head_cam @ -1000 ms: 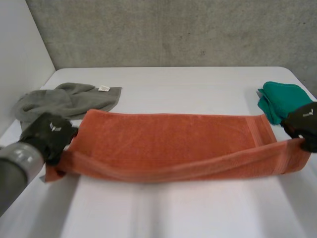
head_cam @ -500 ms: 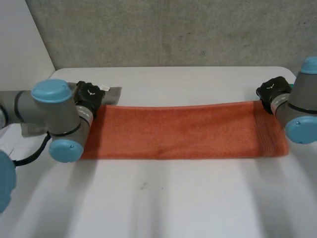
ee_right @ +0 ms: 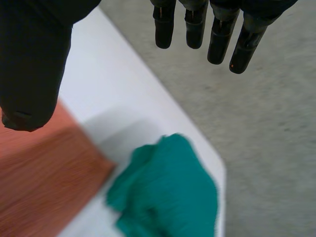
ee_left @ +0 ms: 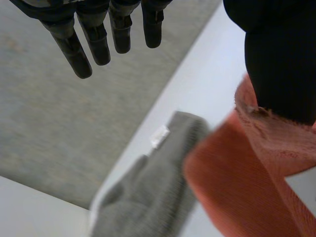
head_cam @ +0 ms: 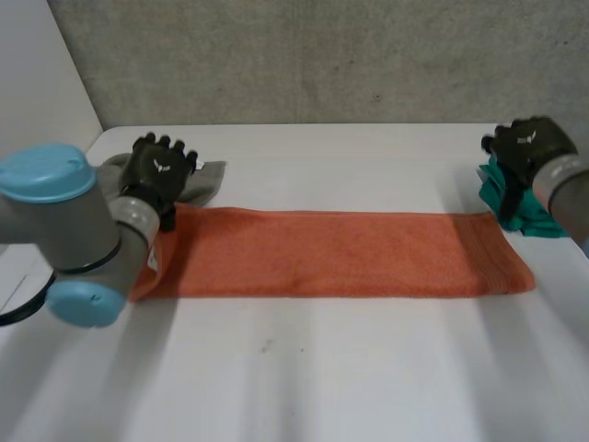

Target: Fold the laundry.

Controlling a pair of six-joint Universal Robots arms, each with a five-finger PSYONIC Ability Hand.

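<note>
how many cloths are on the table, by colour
orange towel: 1
grey cloth: 1
green cloth: 1
total: 3

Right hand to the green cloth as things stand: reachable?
Probably yes. The right hand hovers open close to the green cloth, fingers straight. Nothing lies on the cloth; the orange towel ends beside it, not over it.

Soft, even, bright light over the white table [head_cam: 368, 378]; faint shadow under the orange towel [head_cam: 331, 253]'s near edge.
</note>
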